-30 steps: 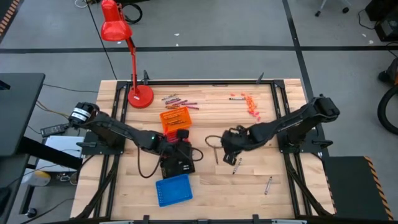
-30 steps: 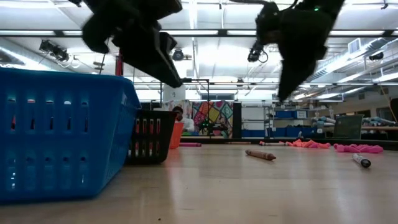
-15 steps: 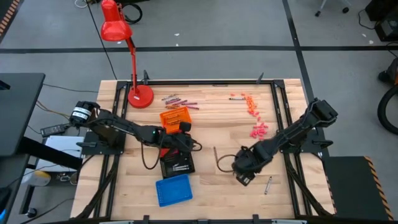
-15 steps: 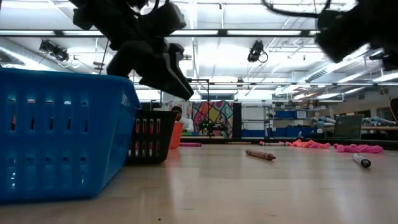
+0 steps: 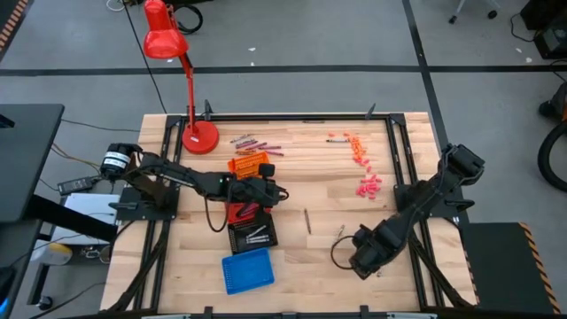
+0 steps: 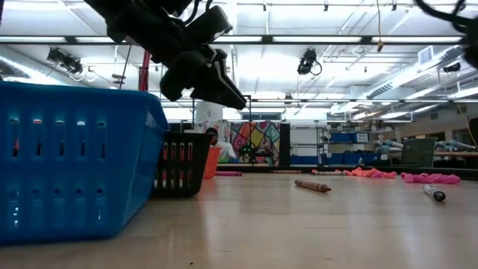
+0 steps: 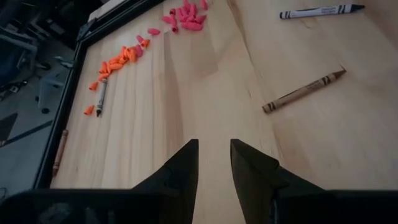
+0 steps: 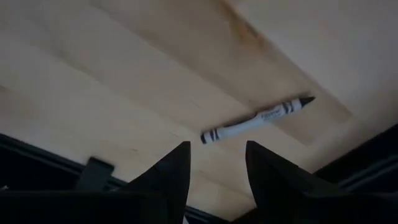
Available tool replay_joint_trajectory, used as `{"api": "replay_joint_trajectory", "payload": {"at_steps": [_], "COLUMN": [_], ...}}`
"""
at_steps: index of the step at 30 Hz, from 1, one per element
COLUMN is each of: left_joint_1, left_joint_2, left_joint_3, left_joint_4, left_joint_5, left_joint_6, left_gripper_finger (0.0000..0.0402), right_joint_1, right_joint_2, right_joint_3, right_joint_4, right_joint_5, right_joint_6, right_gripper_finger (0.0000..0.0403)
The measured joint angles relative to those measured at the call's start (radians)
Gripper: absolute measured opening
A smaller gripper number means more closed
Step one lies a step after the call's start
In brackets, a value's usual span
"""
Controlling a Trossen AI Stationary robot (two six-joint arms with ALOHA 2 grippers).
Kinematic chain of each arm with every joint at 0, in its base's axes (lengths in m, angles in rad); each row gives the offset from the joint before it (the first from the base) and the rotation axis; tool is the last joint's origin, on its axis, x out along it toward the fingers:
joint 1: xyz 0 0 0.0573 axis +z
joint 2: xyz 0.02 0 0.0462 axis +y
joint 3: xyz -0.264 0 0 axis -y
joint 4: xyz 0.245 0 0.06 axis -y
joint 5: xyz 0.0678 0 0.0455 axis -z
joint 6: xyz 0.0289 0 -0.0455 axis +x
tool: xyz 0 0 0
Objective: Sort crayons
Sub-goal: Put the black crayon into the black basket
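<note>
Hovering over the near right part of the wooden counter (image 5: 292,257), the right gripper (image 8: 216,163) is hanging with its jaws released and nothing between them, pointing down at a white crayon with a black tip (image 8: 257,118) that is lying flat on the boards close to the counter's dark edge frame. The left gripper (image 7: 211,163) is sitting above the middle of the counter, by the orange tray (image 5: 249,165) and the black tray (image 5: 252,232), with its jaws parted by a narrow gap and holding nothing.

Ahead of the left gripper a brown crayon (image 7: 303,91) is lying alone on the bare wood, and another white crayon with a black tip (image 7: 321,10) is lying farther off. A scatter of orange pieces (image 5: 356,149) and a clump of pink pieces (image 5: 369,185) are resting toward the far right of the counter, well apart from both grippers. A small group of maroon and orange crayons (image 5: 255,143) is lying just beyond the orange tray, near the base of the red desk lamp (image 5: 198,135). The blue tray (image 5: 245,269) is standing at the near edge, just beside the black tray.
</note>
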Motion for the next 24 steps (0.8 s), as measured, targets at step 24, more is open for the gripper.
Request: {"api": "replay_joint_trajectory", "payload": {"at_steps": [24], "left_joint_1": [0.000], "left_joint_2": [0.000], "left_joint_3": [0.000], "left_joint_4": [-0.015], "left_joint_5": [0.001], "left_joint_6": [-0.001], "left_gripper_finger": [0.0103], "right_joint_1": [0.096], "right_joint_2": [0.000], "right_joint_3": [-0.174], "right_joint_4": [0.234], "right_joint_5": [-0.038], "right_joint_6": [0.253], "right_gripper_finger": [0.0157]}}
